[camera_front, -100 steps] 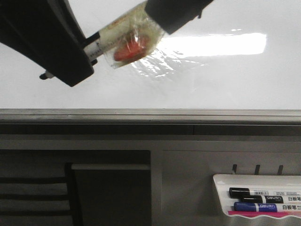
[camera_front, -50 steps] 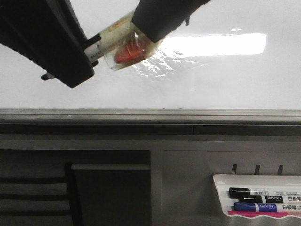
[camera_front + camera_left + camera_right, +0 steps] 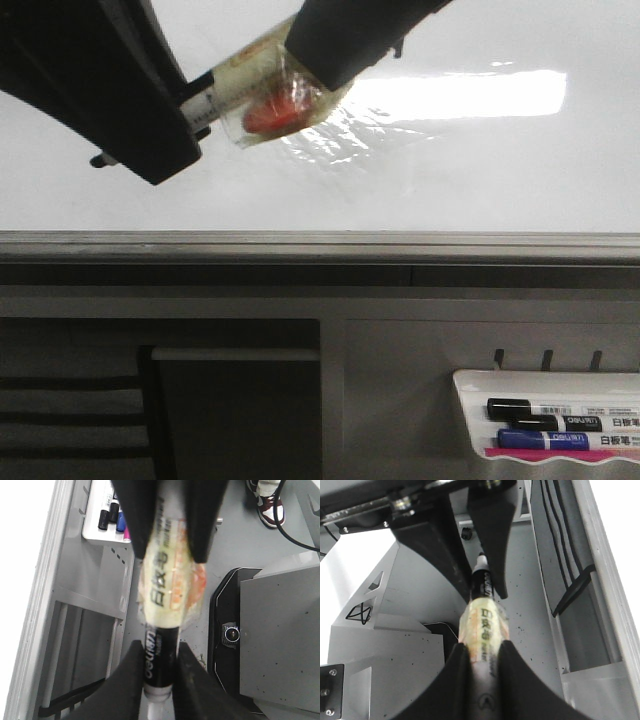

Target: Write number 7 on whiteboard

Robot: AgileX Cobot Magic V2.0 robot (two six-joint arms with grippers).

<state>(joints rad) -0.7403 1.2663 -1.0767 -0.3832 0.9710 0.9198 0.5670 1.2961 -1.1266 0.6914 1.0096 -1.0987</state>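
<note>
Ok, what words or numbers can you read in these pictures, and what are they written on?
"deli" and "白板笔": on the marker gripped by the left gripper and right gripper.
"deli" and "白板笔": on the black marker in the marker tray.
Blue marker: print too small to read.
Whiteboard: no writing visible.

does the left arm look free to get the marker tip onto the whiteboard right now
Probably not yet: the right gripper also clamps the marker, apparently on its taped body, while the left gripper holds the other end. The whiteboard itself looks unobstructed.
</note>
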